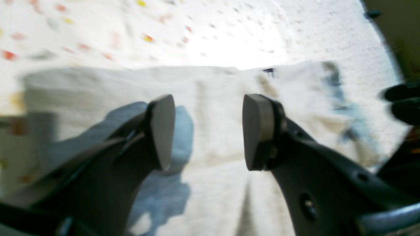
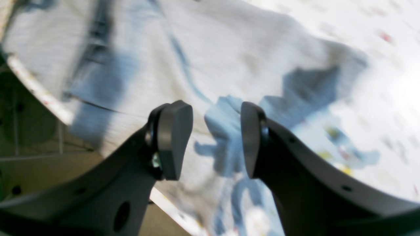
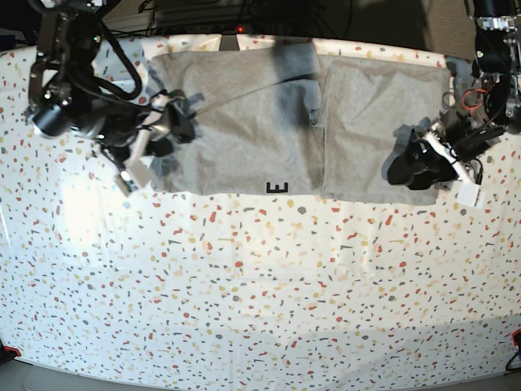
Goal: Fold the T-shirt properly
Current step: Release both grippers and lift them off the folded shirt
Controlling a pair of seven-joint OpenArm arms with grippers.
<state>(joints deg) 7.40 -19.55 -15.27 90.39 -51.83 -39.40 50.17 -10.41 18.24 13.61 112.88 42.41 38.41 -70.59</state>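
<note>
The light grey T-shirt (image 3: 244,122) lies flat along the far part of the table, folded into a wide rectangle with a seam-like fold right of its middle. A black letter shows at its near edge. My left gripper (image 3: 409,165) hovers over the shirt's right end. In the left wrist view its fingers (image 1: 160,131) stand wide apart above the cloth (image 1: 213,91), holding nothing. My right gripper (image 3: 173,120) is at the shirt's left edge. In the right wrist view it is open (image 2: 213,141) over the cloth (image 2: 229,49) near the shirt's corner, also with nothing in it.
The speckled white table (image 3: 244,285) stretches toward the near side. Its far edge (image 2: 39,91) runs close behind the shirt, with dark cables and arm bases beyond it. The other arm's dark links (image 1: 402,101) show at the right of the left wrist view.
</note>
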